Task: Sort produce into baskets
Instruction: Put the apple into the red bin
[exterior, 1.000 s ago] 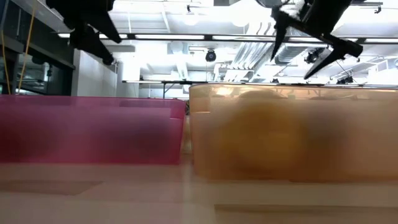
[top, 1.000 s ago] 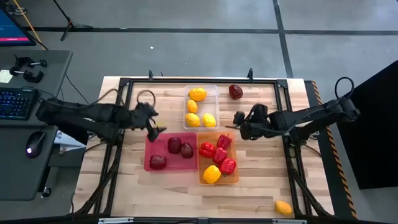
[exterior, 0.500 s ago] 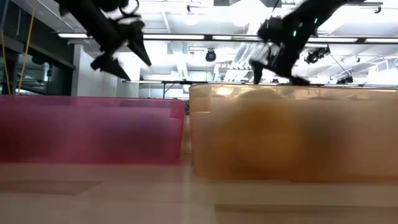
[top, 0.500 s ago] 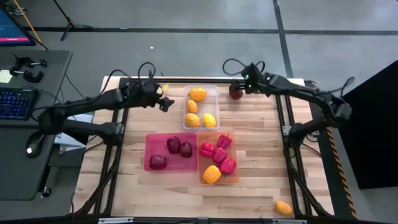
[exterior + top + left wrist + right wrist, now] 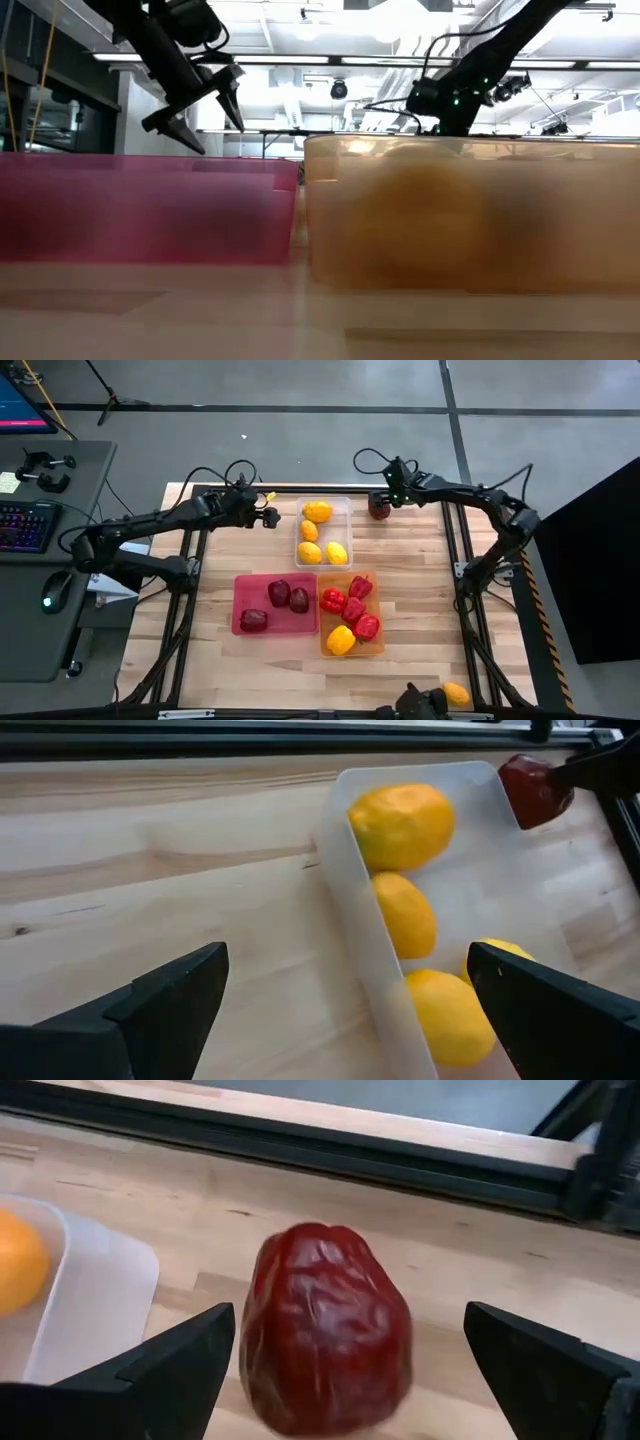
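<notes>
- The left gripper (image 5: pixel 268 515) hovers over bare wood at the far left of the surface (image 5: pixel 420 590), fingers apart and holding nothing, just beside the clear basket (image 5: pixel 347 520).
- The clear basket holds four yellow-orange fruits (image 5: pixel 317 512), lined up from the far edge toward the near one.
- In front of it, the pink basket (image 5: pixel 240 605) holds three dark maroon pieces (image 5: pixel 280 593).
- Touching its right side, the orange basket (image 5: pixel 378 645) holds red peppers (image 5: pixel 356 607) and one yellow pepper (image 5: pixel 341 639).
- A loose dark maroon piece (image 5: pixel 325 1342) stands upright on the wood near the far rail, just right of the clear basket.
- The right gripper (image 5: pixel 383 498) is at this piece, fingers spread wide on either side of it and not yet touching; it lies straight ahead between them.
- The right arm is far nearer to it than the left.
- Judgement: the fingers need only close. The black rail (image 5: pixel 300 1155) behind leaves little room, so lifting clear looks safest.
- A last orange fruit (image 5: pixel 456 693) lies alone at the near right edge, well apart from both grippers.
</notes>
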You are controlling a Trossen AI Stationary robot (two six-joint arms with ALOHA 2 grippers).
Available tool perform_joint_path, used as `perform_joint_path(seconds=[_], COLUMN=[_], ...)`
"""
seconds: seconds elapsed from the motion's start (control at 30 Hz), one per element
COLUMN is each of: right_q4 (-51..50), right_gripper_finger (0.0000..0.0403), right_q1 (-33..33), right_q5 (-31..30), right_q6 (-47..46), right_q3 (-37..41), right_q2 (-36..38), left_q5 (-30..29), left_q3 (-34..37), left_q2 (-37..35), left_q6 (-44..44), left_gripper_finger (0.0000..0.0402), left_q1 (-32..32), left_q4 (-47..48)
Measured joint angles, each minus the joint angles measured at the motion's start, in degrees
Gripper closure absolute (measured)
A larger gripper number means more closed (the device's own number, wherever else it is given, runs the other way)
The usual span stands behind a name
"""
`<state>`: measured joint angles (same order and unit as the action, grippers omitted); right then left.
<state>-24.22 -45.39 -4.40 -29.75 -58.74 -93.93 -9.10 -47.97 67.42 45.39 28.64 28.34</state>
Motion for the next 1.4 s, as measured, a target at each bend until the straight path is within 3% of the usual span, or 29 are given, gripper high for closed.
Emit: perform_joint_path(seconds=[0.43,0.6,0.77,0.97,1.17,1.4], right_q4=[5.35,5.17,4.17,6.76,10.15,20.42], right_gripper_finger=[0.002,0.0044,0.0111,0.0114,0.0109,0.0104], right_q1=[0.01,0.02,0.02,1.83,11.48,34.23], right_q5=[0.6,1.02,1.12,6.64,11.79,2.18], right_q6=[1.68,2.86,3.25,3.09,-3.7,-15.5], right_q3=[0.0,0.0,0.0,0.0,-0.02,-0.02], right_q2=[-8.92,-8.61,-4.84,6.54,13.03,9.16], left_q5=[-1.44,3.88,6.25,3.92,4.49,9.19], left_q3=[0.0,0.0,0.0,-0.02,0.06,7.35], left_q2=[0.26,-1.76,-8.84,-18.67,-22.81,-25.74], left_q6=[-0.46,-3.67,-13.39,-19.17,-20.54,-17.29], left_gripper_finger=[0.0005,0.0005,0.0005,0.0005,0.0005,0.0005], left_q1=[0.66,0.66,0.04,-1.24,-4.49,-12.84], left_q4=[-4.65,-9.68,-17.32,-18.52,-15.15,-20.4])
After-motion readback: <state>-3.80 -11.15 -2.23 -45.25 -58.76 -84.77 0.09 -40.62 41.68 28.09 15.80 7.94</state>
